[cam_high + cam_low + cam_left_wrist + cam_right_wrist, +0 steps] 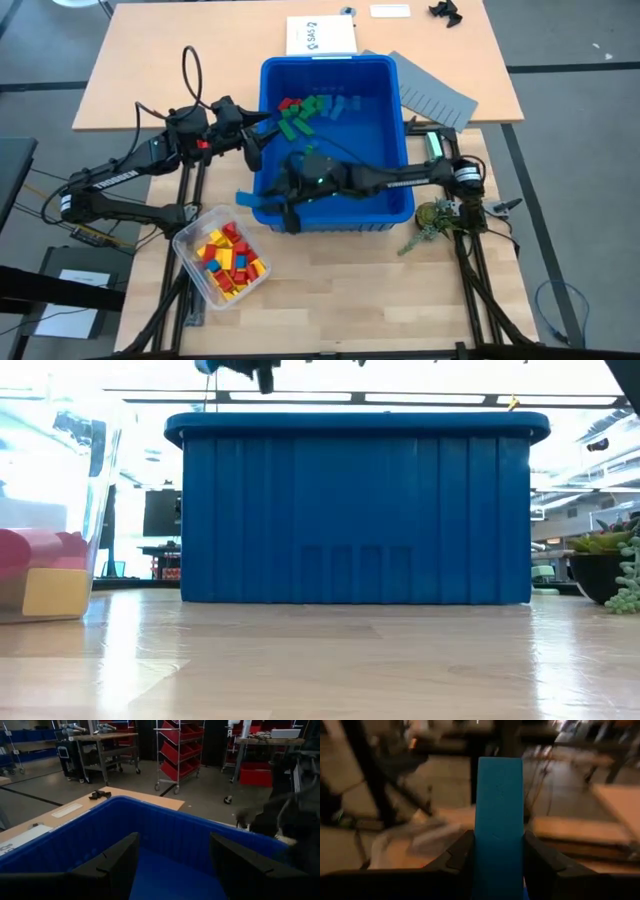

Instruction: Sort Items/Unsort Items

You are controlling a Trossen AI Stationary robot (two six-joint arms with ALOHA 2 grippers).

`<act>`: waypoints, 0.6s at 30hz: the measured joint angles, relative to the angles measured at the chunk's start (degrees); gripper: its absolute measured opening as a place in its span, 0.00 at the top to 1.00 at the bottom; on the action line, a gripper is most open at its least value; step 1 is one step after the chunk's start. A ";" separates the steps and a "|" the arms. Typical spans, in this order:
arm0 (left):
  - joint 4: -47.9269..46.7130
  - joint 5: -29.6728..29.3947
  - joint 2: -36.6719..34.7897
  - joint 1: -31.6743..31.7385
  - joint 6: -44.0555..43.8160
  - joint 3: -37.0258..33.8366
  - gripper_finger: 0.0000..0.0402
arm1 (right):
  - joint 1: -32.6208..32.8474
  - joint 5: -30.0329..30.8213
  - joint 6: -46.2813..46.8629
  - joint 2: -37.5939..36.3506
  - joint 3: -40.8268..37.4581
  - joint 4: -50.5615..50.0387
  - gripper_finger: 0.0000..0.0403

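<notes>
A big blue bin (400, 205) stands mid-table. In its far left corner lie green, red and blue items (300, 115). A clear tub (185, 240) near the bin's left front corner holds red and yellow items (228, 262). My right gripper (265, 200) reaches across the bin to its left wall, shut on a long blue block (499, 795). My left gripper (172, 842) stands open and level above the bin's left rim (256, 150), with nothing between its fingers. My right gripper pinches the blue block's near end (497, 857) between its two fingers, one on each long side. The fingers lie about level and along the block, which sticks out forward past the fingertips. The block (246, 197) is lifted clear, above the bin's left wall.
A grey slotted divider sheet (435, 92) leans at the bin's far right corner. A white sheet of paper (320, 35) lies behind the bin. A small potted plant (435, 220) stands right of the bin, by the right arm's base.
</notes>
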 joint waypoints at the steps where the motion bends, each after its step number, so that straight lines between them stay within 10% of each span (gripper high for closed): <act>1: 0.00 0.00 0.00 -0.02 0.01 0.00 0.38 | 0.25 -0.62 -0.16 0.52 -0.19 -0.36 0.69; 18: 1.43 -0.01 0.00 0.00 0.00 0.07 0.38 | 3.45 -14.25 5.17 23.57 26.26 -0.71 0.63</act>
